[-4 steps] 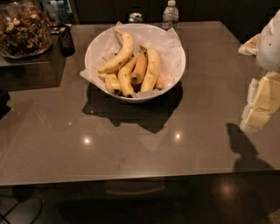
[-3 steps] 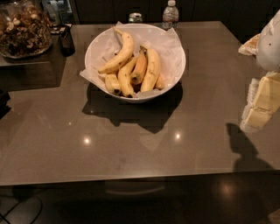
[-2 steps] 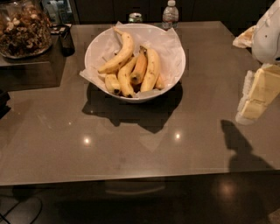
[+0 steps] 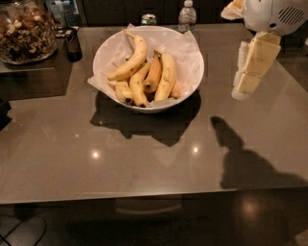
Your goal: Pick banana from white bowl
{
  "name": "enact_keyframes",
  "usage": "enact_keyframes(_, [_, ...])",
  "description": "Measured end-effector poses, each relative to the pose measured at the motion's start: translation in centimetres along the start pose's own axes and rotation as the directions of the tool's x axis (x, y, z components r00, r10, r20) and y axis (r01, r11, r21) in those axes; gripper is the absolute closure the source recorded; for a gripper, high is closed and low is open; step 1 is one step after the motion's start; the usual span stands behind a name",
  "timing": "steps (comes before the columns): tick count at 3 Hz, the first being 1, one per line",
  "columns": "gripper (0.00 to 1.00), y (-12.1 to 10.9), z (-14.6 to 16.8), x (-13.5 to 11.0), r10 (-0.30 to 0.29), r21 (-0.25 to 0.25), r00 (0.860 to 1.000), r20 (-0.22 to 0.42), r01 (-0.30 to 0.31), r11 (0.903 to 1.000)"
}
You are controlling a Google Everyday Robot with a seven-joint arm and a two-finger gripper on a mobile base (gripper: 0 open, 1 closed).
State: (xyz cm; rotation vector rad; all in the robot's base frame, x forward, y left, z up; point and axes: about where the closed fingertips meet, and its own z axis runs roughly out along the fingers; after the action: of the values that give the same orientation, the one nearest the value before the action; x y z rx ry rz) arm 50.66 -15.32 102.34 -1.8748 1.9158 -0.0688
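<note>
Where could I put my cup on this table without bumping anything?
The wide front of the table, below the white bowl, is bare. So is the strip between the bowl and the tool hanging over the right side. The back is crowded: nut jar, can, bottle.

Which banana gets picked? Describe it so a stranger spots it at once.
On the table, left of the gripper, stands a white bowl of bananas. The banana lies at the bowl's back left, atop the others. It is the longest and most curved, pale yellow, with a long thin stem.
</note>
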Motion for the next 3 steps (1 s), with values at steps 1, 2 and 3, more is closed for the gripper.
enact_keyframes(1, [0.0,0.0,0.0,0.0,0.0,0.0,1.0,0.0,0.0,1.0])
enact_keyframes(2, [0.0,-1.0,1.1,-0.5,-0.002,0.006,0.999,0.039,0.002,1.0])
enact_keyframes(3, [0.0,-3.0,2.6,-2.2,-0.047,-0.003,0.995,0.086,0.047,0.9989])
